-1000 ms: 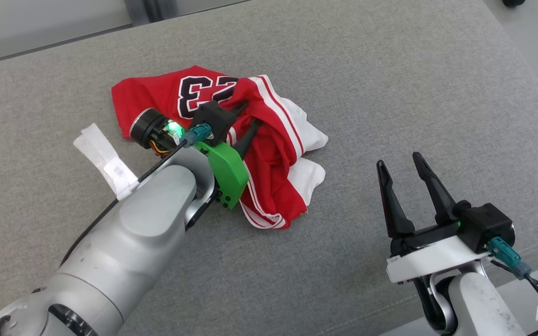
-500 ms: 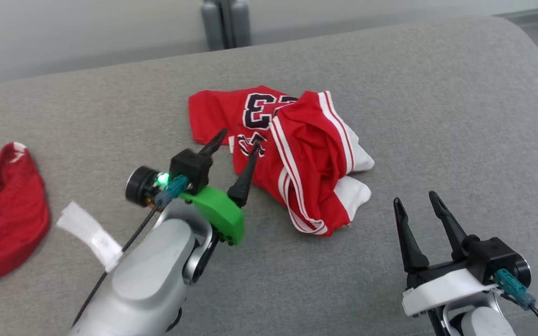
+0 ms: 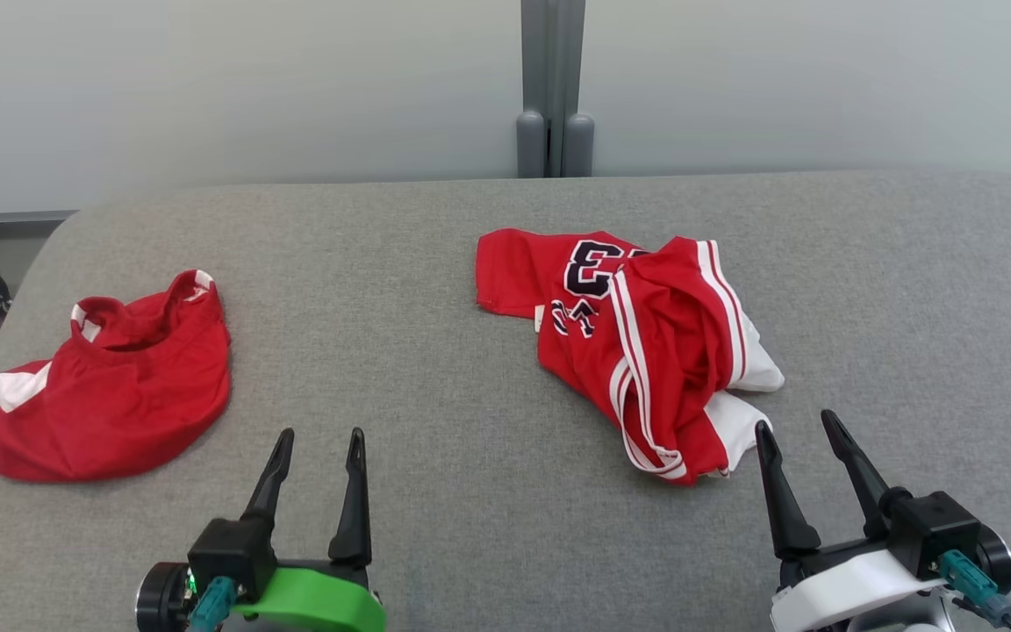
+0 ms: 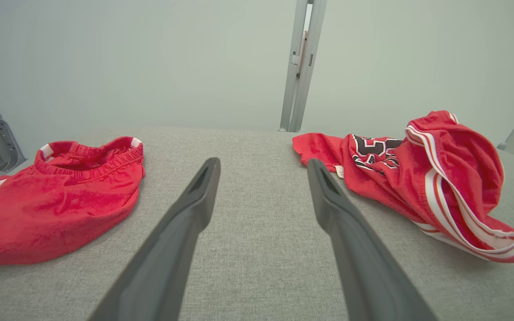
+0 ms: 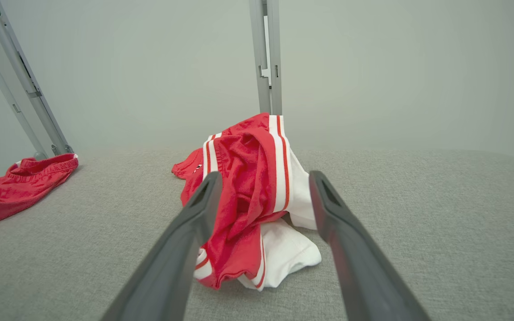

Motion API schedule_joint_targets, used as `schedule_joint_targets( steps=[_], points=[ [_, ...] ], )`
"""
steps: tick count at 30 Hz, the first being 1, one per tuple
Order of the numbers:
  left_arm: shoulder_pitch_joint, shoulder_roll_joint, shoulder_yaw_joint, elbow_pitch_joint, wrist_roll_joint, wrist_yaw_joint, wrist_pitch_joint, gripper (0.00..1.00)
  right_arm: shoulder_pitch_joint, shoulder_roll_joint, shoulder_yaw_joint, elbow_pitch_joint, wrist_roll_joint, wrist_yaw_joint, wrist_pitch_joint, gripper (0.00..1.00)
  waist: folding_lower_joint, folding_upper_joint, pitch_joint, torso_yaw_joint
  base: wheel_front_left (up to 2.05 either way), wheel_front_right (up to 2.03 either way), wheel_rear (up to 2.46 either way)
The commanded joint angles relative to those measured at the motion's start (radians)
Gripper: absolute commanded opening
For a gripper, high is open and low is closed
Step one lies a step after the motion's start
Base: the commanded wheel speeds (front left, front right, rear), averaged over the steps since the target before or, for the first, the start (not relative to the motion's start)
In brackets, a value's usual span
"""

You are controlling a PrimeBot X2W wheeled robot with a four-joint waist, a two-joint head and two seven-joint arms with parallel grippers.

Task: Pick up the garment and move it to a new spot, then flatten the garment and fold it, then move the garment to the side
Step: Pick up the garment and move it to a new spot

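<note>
1. The left gripper (image 3: 320, 433) is now drawn back to the lower left of the head view. Its two fingers are spread and hold nothing. One second ago it was reaching into the red cloth.
2. The right gripper (image 3: 795, 421) also has its fingers spread and is empty. It stands near the near edge of the heap, in much the same pose as before.
3. The garment (image 3: 646, 342), a red jersey with white stripes and a dark number, lies crumpled on the grey padded table (image 3: 435, 439). It is right of the middle and no gripper holds it. Its shape looks unchanged from half a second ago.
4. The whole head view has shifted. The back wall, a grey post (image 3: 549, 88) and a second red garment (image 3: 111, 395) at the far left are now in view. This is the camera rising, not the things moving.
5. I judge that the move to a new spot is finished and the flattening comes next. One part is still folded over the number, so nothing is flat yet.
</note>
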Motion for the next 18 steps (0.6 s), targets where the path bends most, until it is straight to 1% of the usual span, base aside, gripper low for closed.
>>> schedule_joint_targets(
  steps=[1, 4, 7, 10, 13, 18],
  points=[
    [0.036, -0.012, 0.026, -0.024, 0.029, -0.025, 0.000, 1.00, 0.023, -0.003, -0.004, -0.001, -0.002, -0.001, 0.000, 1.00, 0.0001, 0.0000, -0.034, 0.030, 0.00, 0.00, 0.00],
    [0.102, -0.045, 0.096, -0.079, 0.074, -0.068, 0.000, 1.00, 0.045, -0.003, -0.006, 0.003, 0.003, -0.001, 0.000, 1.00, 0.0001, 0.0000, -0.050, 0.029, 0.00, 0.00, 0.00],
    [0.148, -0.069, 0.157, -0.117, 0.097, -0.093, 0.000, 1.00, 0.066, -0.003, -0.012, 0.004, 0.005, -0.001, 0.000, 1.00, 0.0001, 0.0000, -0.060, 0.026, 0.00, 0.00, 0.00],
    [0.183, -0.080, 0.192, -0.148, 0.125, -0.118, -0.001, 1.00, 0.081, -0.003, -0.020, 0.004, 0.009, -0.001, 0.000, 1.00, 0.0001, 0.0000, -0.068, 0.021, 0.00, 0.00, 0.00],
    [0.201, -0.084, 0.200, -0.167, 0.139, -0.133, -0.001, 1.00, 0.090, -0.003, -0.022, 0.007, 0.010, -0.001, 0.000, 1.00, 0.0001, 0.0000, -0.073, 0.017, 0.00, 0.00, 0.00],
    [0.208, -0.084, 0.187, -0.175, 0.149, -0.121, 0.000, 1.00, 0.095, -0.003, -0.023, 0.014, 0.010, -0.001, 0.000, 1.00, 0.0001, 0.0000, -0.080, 0.009, 0.00, 0.00, 0.00]
  ],
)
